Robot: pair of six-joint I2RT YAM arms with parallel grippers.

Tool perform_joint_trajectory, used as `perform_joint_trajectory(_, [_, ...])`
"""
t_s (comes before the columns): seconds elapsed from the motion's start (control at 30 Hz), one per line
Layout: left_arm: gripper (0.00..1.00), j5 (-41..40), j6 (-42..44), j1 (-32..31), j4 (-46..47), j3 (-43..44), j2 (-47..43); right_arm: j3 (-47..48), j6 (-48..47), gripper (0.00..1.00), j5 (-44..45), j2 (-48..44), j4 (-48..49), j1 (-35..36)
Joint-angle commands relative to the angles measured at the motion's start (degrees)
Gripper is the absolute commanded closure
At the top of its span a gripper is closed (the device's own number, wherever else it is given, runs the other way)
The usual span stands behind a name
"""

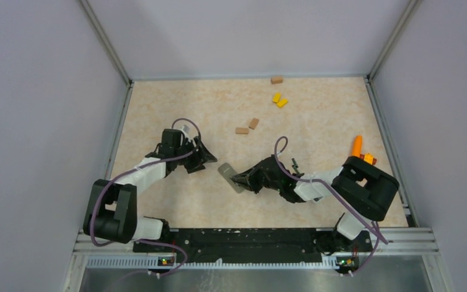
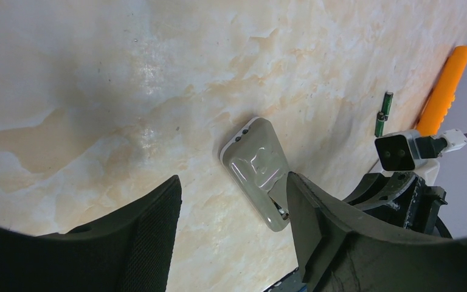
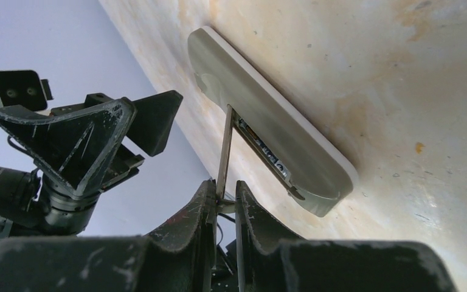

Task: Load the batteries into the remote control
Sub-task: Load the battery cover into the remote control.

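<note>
Top external view: the left pincer hangs spread, with the remote at its four o'clock on the table. The right pincer pinches the remote's raised battery cover. Two batteries lie near its three o'clock.

Beige marbled bench, walled on three sides. Near centre, flat on surface: grey remote control. Just right of centre: two dark batteries end to end, well away from orange tool. Far half: two brown blocks touching, two yellow blocks touching, single brown block at back wall.
</note>
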Motion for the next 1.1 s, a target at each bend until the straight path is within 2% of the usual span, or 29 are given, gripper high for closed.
perform_joint_trajectory(0.0, [0.33, -1.0, 0.0, 0.4, 0.6, -0.3, -2.5, 1.8, 0.6, 0.93, -0.1, 0.4, -6.5, 0.5])
perform_joint_trajectory(0.2, [0.32, -1.0, 0.0, 0.6, 0.5, -0.3, -2.7, 2.7, -0.9, 0.81, 0.4, -1.5, -10.6, 0.4])
perform_joint_trajectory(0.37, [0.32, -1.0, 0.0, 0.7, 0.6, -0.2, -2.7, 3.5, -2.0, 0.66, 1.1, -3.2, -12.4, -0.1])
perform_joint_trajectory(0.53, [0.32, -1.0, -0.1, 0.9, 0.6, 0.1, -2.4, 4.3, -3.0, 0.57, 1.1, -4.4, -13.2, -0.1])
perform_joint_trajectory(0.73, [0.32, -1.2, 0.0, 1.1, 0.5, 0.1, -2.4, 4.6, -4.0, 0.56, 0.4, -6.4, -14.8, -0.1])
perform_joint_trajectory(0.97, [0.31, -1.4, 0.5, 1.7, 2.1, 0.2, -2.2, 5.5, -8.2, 0.62, 1.1, -10.6, -22.2, -0.1])
perform_joint_trajectory(1.07, [0.31, -0.5, 0.2, 1.7, 3.4, 0.1, -1.6, 6.2, -9.5, 0.66, 2.4, -10.1, -21.8, -0.2])
